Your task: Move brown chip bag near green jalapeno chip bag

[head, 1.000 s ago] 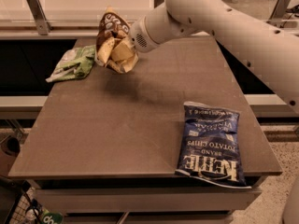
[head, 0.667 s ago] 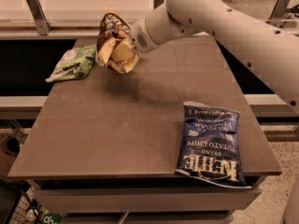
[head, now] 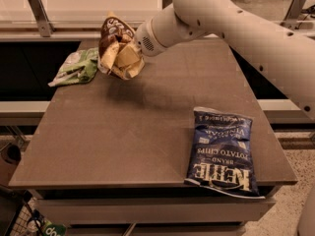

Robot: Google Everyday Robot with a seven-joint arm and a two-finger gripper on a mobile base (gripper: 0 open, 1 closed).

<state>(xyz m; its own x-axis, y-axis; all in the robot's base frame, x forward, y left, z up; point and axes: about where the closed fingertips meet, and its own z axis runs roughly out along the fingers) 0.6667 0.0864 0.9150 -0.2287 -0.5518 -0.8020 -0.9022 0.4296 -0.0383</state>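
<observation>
Pretty much nothing has moved since the frame a second ago except the gripper, which is now opening: the arm (head: pixel 236 28) is parked in the same pose, the brown chip bag (head: pixel 112 31) hangs in the same spot, and the other two bags haven't budged. The gripper (head: pixel 120 55) is out over the tabletop's far-left corner, around 11 o'clock on the table (head: pixel 123 132), with the arm reaching in from about 2 o'clock. It's letting go of the brown chip bag at the crinkly tan lower part; the bag still bunches up around it and the dark brown top band sticks up above. The bag looks lifted off the surface, since there's a soft shadow on the table right below it, toward 6 o'clock. The green jalapeno chip bag (head: pixel 78 67) lies flat at roughly 10 o'clock on the table, hanging a bit over the left edge, and it's just beside the brown bag, at about 8 o'clock from it. From this angle their edges overlap, but I honestly can't tell if they're actually touching, since one is in the air. The big dark blue Kettle bag (head: pixel 221 151) lies flat way over at the near-right, about 4 o'clock on the table, well apart from the other two, with its bottom corner poking past the front edge. Its lettering reads upside down from here.
</observation>
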